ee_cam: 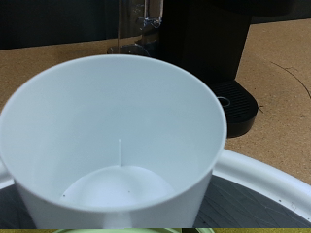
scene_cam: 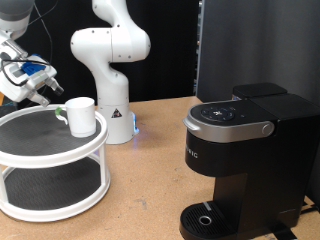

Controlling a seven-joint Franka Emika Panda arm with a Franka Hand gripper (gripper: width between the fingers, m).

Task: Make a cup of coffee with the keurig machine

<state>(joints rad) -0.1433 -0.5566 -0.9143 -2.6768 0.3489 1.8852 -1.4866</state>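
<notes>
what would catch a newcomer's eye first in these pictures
The white mug on the top tier of a round white two-tier stand at the exterior view's left, with the tool right beside it. At the right stands the tall black keurig machine, its drip tray bare.

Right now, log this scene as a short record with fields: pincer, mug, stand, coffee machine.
pincer: at the exterior view's left, above the tiered stand, right beside the mug's handle side; open or shut cannot be made out
mug: white mug upright on the stand's top tier, empty inside in the wrist view
stand: white round two-tier stand with dark shelf surfaces
coffee machine: black keurig machine at the exterior view's right, lid down, round drip tray bearing nothing
other: white robot arm base behind the stand
</notes>
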